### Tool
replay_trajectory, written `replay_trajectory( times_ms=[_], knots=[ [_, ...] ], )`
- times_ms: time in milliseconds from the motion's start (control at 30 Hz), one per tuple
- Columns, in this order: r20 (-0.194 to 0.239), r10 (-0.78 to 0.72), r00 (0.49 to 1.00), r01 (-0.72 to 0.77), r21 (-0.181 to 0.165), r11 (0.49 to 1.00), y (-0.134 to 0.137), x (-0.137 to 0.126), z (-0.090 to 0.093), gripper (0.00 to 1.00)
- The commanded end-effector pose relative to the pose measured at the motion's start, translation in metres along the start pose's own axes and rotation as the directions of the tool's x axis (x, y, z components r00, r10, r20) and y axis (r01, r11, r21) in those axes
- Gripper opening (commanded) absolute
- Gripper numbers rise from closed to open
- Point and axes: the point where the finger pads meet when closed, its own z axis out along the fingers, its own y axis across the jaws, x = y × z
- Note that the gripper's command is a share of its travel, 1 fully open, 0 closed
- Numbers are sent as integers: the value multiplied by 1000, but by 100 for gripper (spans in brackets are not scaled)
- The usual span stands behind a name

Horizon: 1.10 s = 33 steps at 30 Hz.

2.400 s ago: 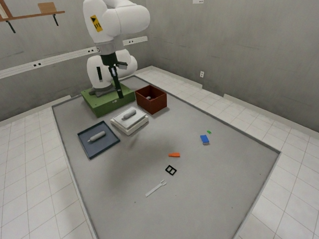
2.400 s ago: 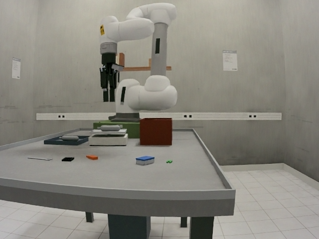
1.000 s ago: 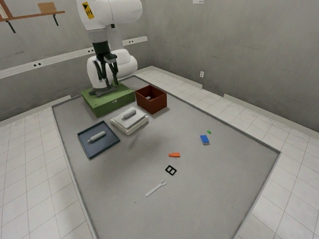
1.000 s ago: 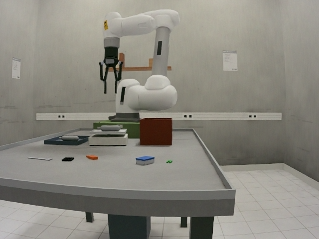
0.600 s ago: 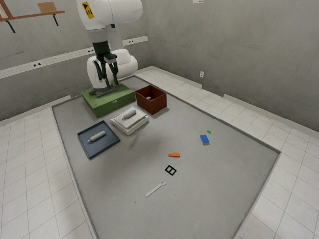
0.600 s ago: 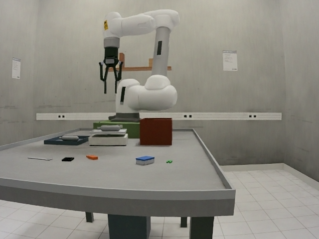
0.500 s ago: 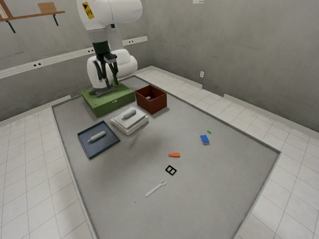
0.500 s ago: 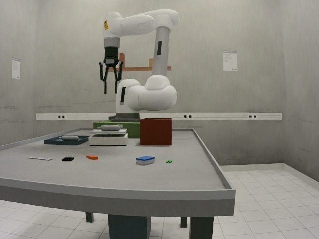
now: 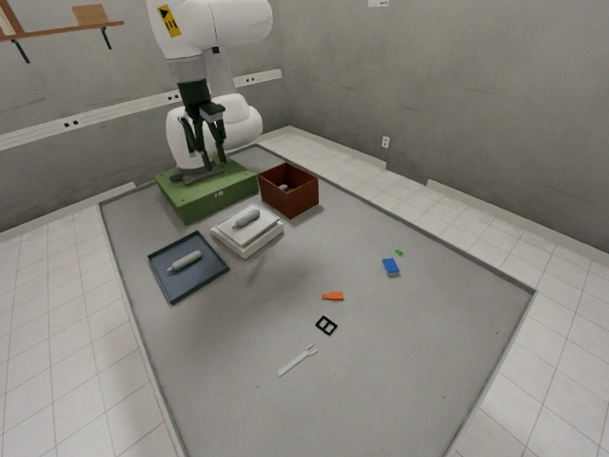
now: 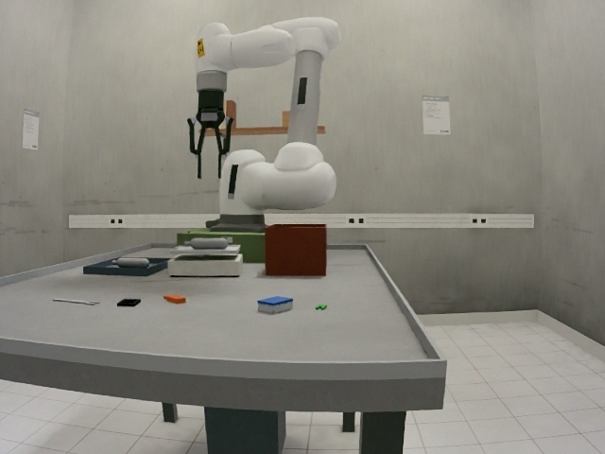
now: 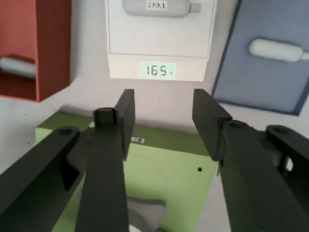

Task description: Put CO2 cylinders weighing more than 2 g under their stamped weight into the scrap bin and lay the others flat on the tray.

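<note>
A grey cylinder (image 9: 245, 217) lies on the white scale (image 9: 247, 229). In the wrist view its stamp (image 11: 156, 6) reads 170.1 and the scale display (image 11: 157, 71) reads 165 and a cut-off digit. A second cylinder (image 9: 185, 260) lies flat in the dark blue tray (image 9: 187, 266). A third cylinder (image 9: 283, 187) lies in the red-brown scrap bin (image 9: 287, 188). My gripper (image 9: 207, 159) hangs high above the green robot base, behind the scale. Its fingers stand apart with nothing between them.
The green base block (image 9: 206, 188) stands behind the scale. Small loose items lie on the grey table: a blue block (image 9: 390, 266), a green piece (image 9: 399, 252), an orange piece (image 9: 332, 296), a black frame (image 9: 325, 325) and a white fork (image 9: 297, 360).
</note>
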Motion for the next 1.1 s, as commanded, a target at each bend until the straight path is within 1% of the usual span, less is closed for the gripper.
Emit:
replay_trajectory(
  times_ms=[0,33,100,200,300,400,467,500,600,733,867,900,1067],
  knots=[
    [-1,-131,991,131,1,991,1,9,5,39],
    [-1,-200,980,200,1,980,2,14,8,39],
    [-1,-354,935,354,0,935,3,25,16,39],
    [2,-485,875,485,-4,875,4,45,30,39],
    [8,-617,787,617,-9,787,4,66,47,39],
    [14,-733,680,733,-12,680,4,82,61,39],
    [14,-733,680,733,-12,680,4,82,61,39],
    [18,-828,560,828,-11,560,4,87,65,39],
    [23,-897,442,897,-11,442,4,95,73,39],
    [21,-968,251,968,-6,251,3,97,76,39],
    [1,-998,56,998,-1,56,3,97,76,39],
    [-1,-999,47,999,-1,47,3,97,77,39],
    [-1,-999,47,999,-1,47,3,97,81,39]
  ],
)
